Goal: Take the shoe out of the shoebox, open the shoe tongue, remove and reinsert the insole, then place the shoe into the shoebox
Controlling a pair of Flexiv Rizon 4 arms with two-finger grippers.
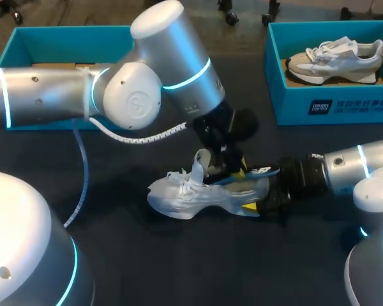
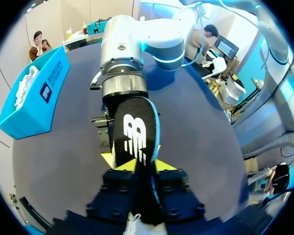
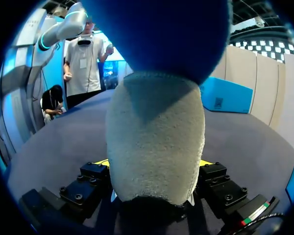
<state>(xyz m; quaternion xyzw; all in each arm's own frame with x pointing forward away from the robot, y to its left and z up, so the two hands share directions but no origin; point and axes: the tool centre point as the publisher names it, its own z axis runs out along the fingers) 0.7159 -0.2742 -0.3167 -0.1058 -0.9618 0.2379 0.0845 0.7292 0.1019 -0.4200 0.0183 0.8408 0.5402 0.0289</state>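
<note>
Dark tabletop (image 1: 179, 268) carries the white shoe (image 1: 182, 194), its heel clamped between the right gripper (image 3: 154, 162) fingers. Left gripper (image 2: 134, 164) pinches the black insole (image 2: 135, 129), whose white logo shows ahead of its jaws. Beyond, a white-printed teal shoebox (image 1: 319, 105) holds another shoe (image 1: 335, 60).

A dark counter (image 1: 179, 268) carries a teal box (image 1: 345, 105) at its far right corner, a beige-and-white sneaker (image 1: 335, 60) lying inside.

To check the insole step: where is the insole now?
The insole is mid-table in the head view, clamped in the left gripper over the heel end of the white shoe.
</note>
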